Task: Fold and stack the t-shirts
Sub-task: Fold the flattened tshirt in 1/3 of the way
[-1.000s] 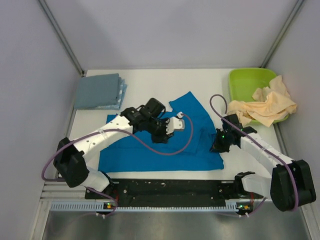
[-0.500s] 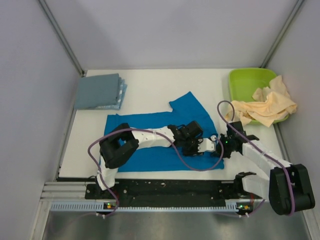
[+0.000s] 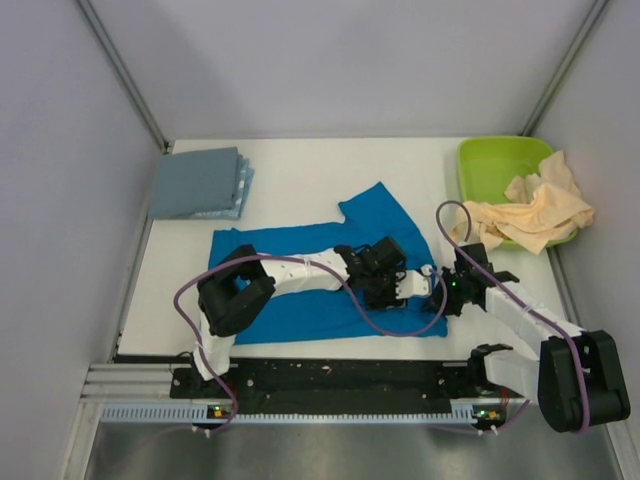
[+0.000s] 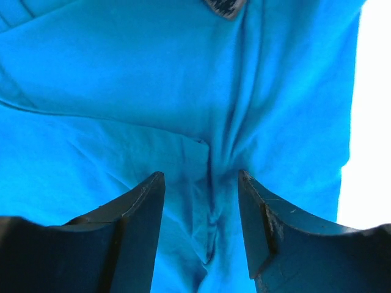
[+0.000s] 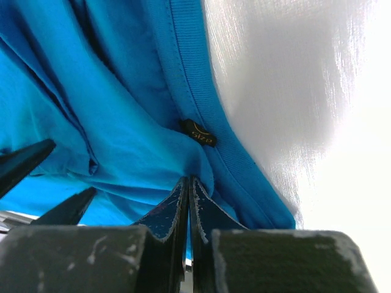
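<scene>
Where the pale grey-lilac walls close in on three sides, with bare metal posts running up the two far corners, a white tabletop fills the floor of the booth. A black rail on ribbed metal crosses its near edge and carries both arm bases.

A bright blue cloth t-shirt lies spread across the middle of the table, one sleeve pointing towards the far side. At the far left corner sits a flat, squared stack of dull grey-blue folded shirts. At the far right stands a lime-green plastic tub, and a crumpled cream-peach shirt hangs over its near rim onto the table.

Both arms reach to the blue shirt's near right part and their tools nearly meet there. The left gripper stands with its dark fingers clearly apart, straddling a raised crease of blue cloth without clamping it. The right gripper has its fingers pressed flat together, with no gap, right against the shirt's edge beside the ribbed collar band and a small black size label. Whether cloth is pinched between them cannot be told. Beside that edge the white surface shows bare, shaded in grey.
</scene>
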Motion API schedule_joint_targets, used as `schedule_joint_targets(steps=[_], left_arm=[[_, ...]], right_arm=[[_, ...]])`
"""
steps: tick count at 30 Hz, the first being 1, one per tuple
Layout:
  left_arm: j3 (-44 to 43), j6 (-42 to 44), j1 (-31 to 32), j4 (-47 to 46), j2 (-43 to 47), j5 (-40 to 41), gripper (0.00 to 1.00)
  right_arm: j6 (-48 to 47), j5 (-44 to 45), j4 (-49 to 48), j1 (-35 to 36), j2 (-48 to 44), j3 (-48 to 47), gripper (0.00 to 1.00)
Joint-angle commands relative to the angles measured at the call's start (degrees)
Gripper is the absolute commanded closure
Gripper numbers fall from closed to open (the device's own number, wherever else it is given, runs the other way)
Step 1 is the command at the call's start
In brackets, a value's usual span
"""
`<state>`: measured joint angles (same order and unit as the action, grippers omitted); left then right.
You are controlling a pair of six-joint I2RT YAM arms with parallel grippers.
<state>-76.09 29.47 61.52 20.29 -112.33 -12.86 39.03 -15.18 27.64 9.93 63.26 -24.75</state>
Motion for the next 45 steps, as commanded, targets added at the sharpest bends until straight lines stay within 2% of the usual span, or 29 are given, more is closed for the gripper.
schedule_joint_targets(steps=[1,5,9,13,15,17,20,27,38,41,43,45], left_arm=[[-4.67,0.85,-0.17,4.14,3.88,-8.75,0.46],[-7.39,-1.43,-0.17,3.53,0.29,-7.01,0.56],[-7.06,-1.70,0.01,2.57,-2.89,-6.13,0.59],[-4.77,-1.00,0.09,-0.77,-2.98,-0.33,0.61],[-3.89,-1.26,0.09,-3.23,-3.15,2.83,0.70],[-3.88,-2.48,0.09,-4.64,-3.59,7.21,0.86],[-4.59,-3.54,0.27,-2.81,-3.33,8.99,1.00],[-1.87,-5.56,-0.52,-2.45,1.94,11.01,1.00],[4.19,-10.75,-9.39,-8.07,6.60,12.33,0.99],[6.04,-12.59,-12.11,-11.85,7.83,20.49,0.81],[5.96,-13.04,-14.31,-12.03,8.71,21.56,0.68],[5.70,-12.95,-16.16,-10.28,10.02,20.25,0.64]], right_arm=[[-0.88,1.56,-0.83,-0.62,-0.34,1.11,1.00],[-1.23,1.64,-0.74,-0.62,-0.25,1.20,1.00],[-1.23,1.56,-0.57,-0.62,-0.51,1.29,1.00],[-1.32,1.73,-0.57,-0.71,-1.04,1.55,1.00],[-1.41,1.73,-0.57,-0.71,-1.12,1.55,1.00],[-1.58,1.73,-0.57,-0.71,-1.30,1.64,1.00],[-1.32,2.17,-0.48,-0.62,-2.09,1.99,1.00],[-1.58,2.44,-0.39,-0.79,-1.13,1.99,1.00],[-1.23,3.14,-0.13,-0.88,-1.21,2.17,1.00],[-1.23,3.14,-0.04,-0.88,-1.04,2.17,1.00],[-1.32,3.14,-0.04,-0.79,-1.21,2.17,1.00],[-1.67,3.14,-0.04,-0.79,-1.39,1.64,1.00]])
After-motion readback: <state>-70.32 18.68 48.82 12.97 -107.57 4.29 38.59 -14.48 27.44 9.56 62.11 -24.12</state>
